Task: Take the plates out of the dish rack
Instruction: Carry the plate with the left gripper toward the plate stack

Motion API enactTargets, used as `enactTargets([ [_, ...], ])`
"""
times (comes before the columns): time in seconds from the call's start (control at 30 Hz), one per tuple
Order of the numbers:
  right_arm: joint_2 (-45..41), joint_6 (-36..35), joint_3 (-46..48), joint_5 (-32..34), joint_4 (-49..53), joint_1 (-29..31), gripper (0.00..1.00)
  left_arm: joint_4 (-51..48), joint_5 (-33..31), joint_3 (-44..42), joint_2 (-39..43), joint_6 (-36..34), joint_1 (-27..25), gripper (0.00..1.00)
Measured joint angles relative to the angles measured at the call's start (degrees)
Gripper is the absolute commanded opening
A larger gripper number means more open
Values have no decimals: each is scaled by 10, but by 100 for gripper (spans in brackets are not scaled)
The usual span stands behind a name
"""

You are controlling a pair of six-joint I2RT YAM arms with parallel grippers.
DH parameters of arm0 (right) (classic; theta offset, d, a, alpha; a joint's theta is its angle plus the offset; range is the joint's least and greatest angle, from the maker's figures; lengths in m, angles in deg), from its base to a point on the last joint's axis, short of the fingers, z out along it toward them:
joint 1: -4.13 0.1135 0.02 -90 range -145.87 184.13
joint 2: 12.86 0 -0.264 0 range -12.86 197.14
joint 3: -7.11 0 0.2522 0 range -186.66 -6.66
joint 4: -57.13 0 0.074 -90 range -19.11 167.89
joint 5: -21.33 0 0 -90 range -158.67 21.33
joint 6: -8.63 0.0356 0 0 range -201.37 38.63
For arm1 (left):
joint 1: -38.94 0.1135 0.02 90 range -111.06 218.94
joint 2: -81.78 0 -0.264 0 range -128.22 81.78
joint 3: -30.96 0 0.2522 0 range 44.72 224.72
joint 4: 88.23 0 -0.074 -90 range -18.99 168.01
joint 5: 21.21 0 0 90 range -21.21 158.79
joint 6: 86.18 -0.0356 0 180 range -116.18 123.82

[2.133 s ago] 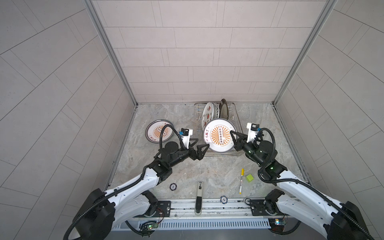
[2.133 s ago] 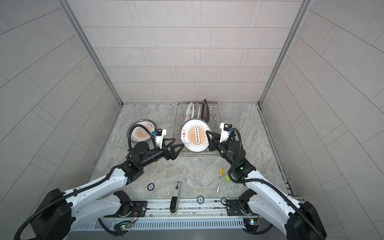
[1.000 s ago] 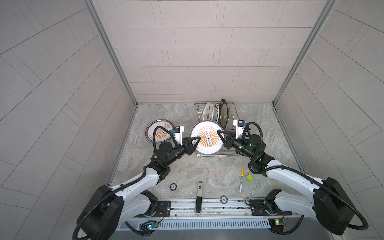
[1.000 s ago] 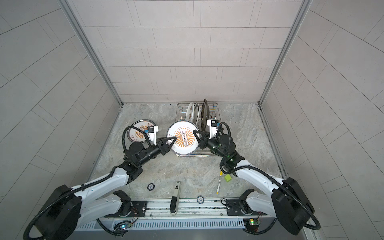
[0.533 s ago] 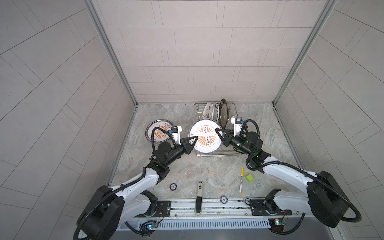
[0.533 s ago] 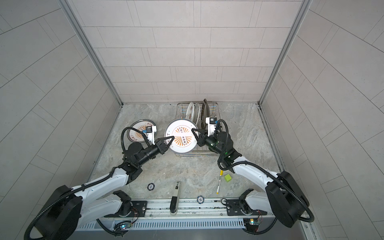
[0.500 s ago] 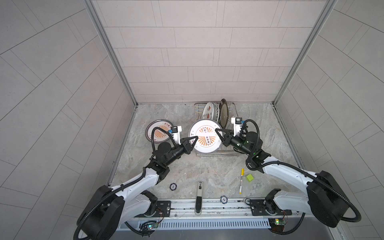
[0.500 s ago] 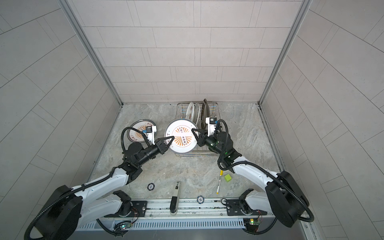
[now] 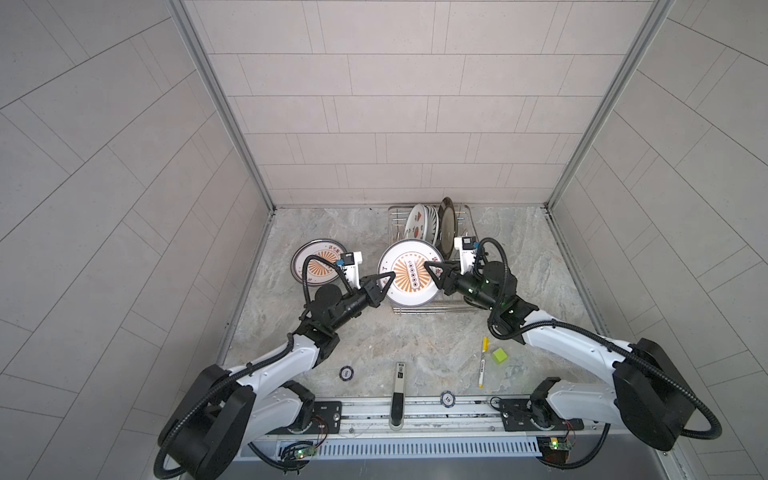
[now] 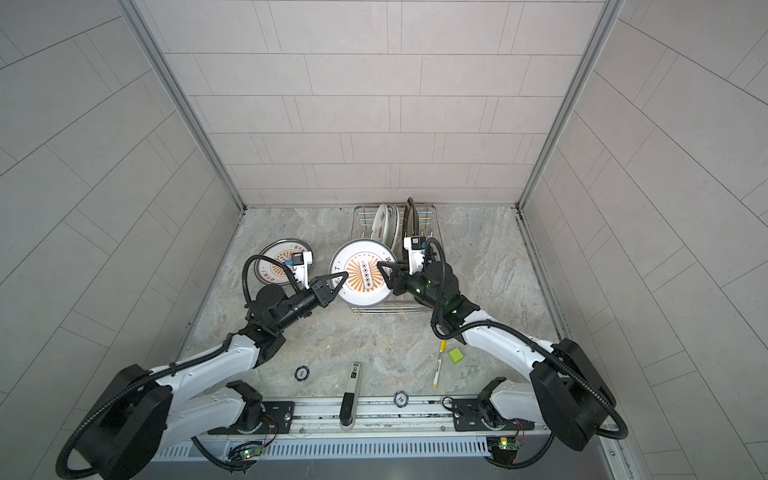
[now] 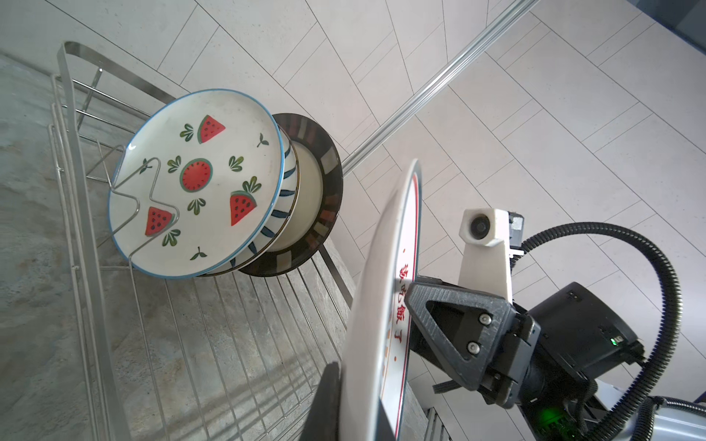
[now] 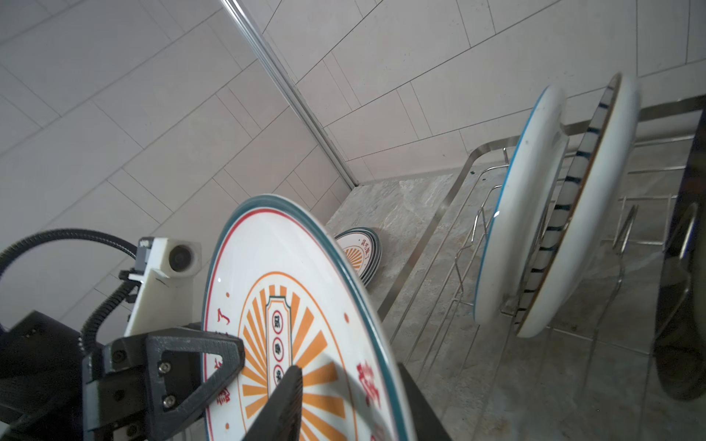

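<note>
Orange-sunburst plate (image 9: 409, 276) hangs on edge over the near end of the dish rack (image 9: 436, 308), between my tools. My left gripper (image 9: 388, 282) is clamped on its rim to carry it. My right gripper (image 9: 434, 275) straddles the opposite rim, jaws apart, and is in the way until withdrawn. Unloaded stack (image 9: 307, 262) lies beyond my left; three racked plates (image 9: 417, 222) stand behind my right.

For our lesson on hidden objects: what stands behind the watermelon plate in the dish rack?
Behind the watermelon plate in the dish rack stand a navy-striped plate, then a brown-rimmed plate. Only a crescent of each shows; the rest is covered.
</note>
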Motion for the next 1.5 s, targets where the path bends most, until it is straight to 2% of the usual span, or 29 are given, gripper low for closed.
enactTargets([
  [0.07, -1, -3, -1, -2, 5, 3, 70, -5, -2, -1, 0, 0, 2, 0],
  [0.23, -2, -12, -9, -1, 18, 8, 82, -9, -12, -5, 1, 11, 14, 0],
  [0.33, -2, -12, -13, 2, 23, 8, 99, -8, -14, -10, 2, 19, 24, 0],
  [0.67, -19, -27, -19, 45, 59, 16, 99, -8, -25, -24, 17, 41, 52, 0],
  [0.97, -70, -101, -18, 95, 74, 71, 97, 9, -41, -56, 26, 74, 93, 0],
  [1.17, -74, -151, -18, 121, 82, 110, 100, 13, -65, -83, 34, 99, 119, 0],
  [1.33, -48, -170, -25, 123, 86, 127, 100, 31, -90, -106, 35, 131, 143, 0],
  [1.5, 11, -177, -75, 130, 100, 141, 100, 41, -118, -128, 34, 165, 181, 0],
])
